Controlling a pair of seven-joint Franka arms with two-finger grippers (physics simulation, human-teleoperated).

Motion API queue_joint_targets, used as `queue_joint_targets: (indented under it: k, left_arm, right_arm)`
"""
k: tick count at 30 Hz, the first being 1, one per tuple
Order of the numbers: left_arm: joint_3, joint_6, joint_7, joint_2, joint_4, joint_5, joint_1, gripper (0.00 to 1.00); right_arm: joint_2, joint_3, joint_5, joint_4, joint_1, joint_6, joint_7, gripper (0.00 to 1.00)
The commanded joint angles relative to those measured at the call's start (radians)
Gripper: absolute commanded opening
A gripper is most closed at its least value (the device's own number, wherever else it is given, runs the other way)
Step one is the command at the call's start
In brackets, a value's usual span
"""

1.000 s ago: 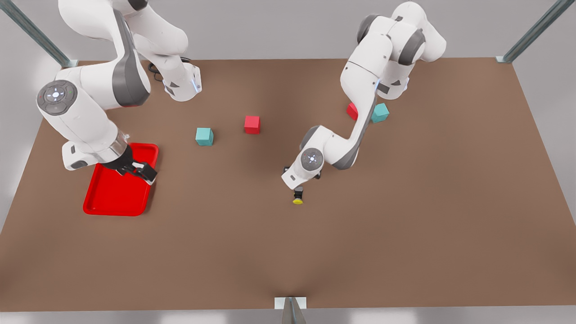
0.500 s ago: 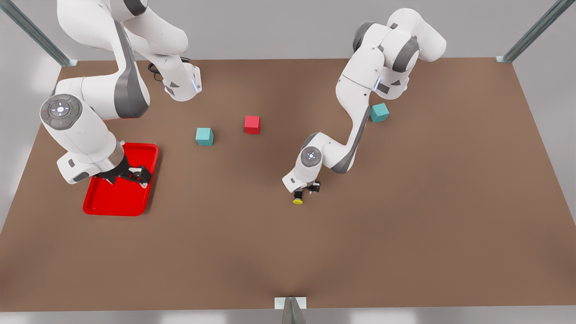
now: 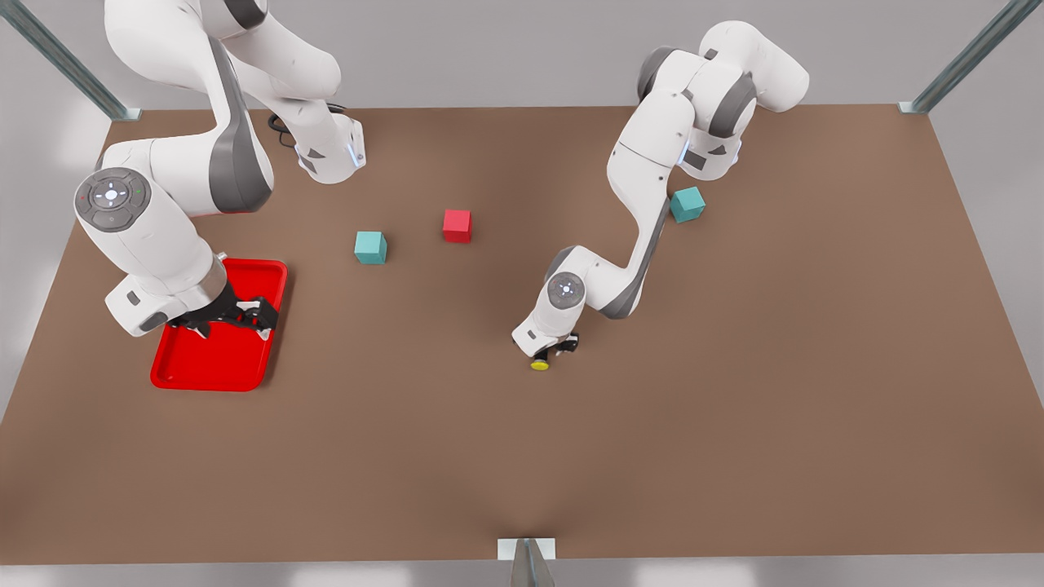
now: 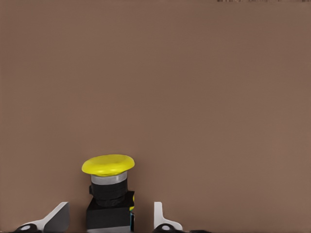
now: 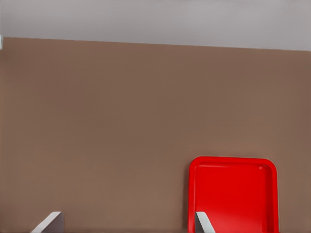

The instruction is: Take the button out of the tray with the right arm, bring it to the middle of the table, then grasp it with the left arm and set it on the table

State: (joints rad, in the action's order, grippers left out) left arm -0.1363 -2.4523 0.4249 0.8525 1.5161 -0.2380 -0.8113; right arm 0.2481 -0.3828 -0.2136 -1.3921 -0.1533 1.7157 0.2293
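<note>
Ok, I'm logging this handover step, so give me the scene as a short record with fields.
button: on the table, mid-table, between the left gripper's fingers
left gripper: open, low at the button
right gripper: open, above the tray, waiting
tray: empty, at the front view's left
loose cubes: two teal, two red

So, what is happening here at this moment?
The left gripper, near the middle of the brown table, is down around the tiny yellow-capped black push-button; its fingers stand apart on either side, so the button looks set down. The right gripper hangs open above the shallow red tray and holds nothing. Red and teal cubes lie untouched farther back.
</note>
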Motion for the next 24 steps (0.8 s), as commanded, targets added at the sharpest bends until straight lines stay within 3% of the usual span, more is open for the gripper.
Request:
queue_joint_targets:
  k: [1, 4, 8, 21, 24]
  left_arm:
    - [0.001, -0.001, 0.049, -0.003, -0.001, 0.0, 0.0, 0.77]
    - [0.0, 0.001, 0.051, -0.004, -0.002, -0.001, -0.003, 0.73]
    - [0.0, 0.001, 0.051, -0.004, -0.004, -0.001, -0.005, 0.53]
    - [-0.006, 0.01, 0.049, -0.007, -0.004, 0.011, -0.011, 0.52]
    - [-0.022, 0.171, 0.048, -0.021, -0.04, 0.128, -0.008, 0.52]
  right_arm:
    - [-0.001, -0.001, 0.0, 0.001, -0.002, 0.001, -0.071, 1.0]
    - [-0.001, -0.001, 0.0, 0.001, -0.006, 0.001, -0.071, 1.0]
    - [-0.001, -0.001, -0.001, 0.001, 0.008, 0.002, -0.07, 1.0]
    - [0.002, -0.004, -0.001, -0.001, 0.018, 0.007, -0.065, 1.0]
    - [0.002, -0.004, -0.003, -0.001, 0.018, 0.007, -0.065, 1.0]
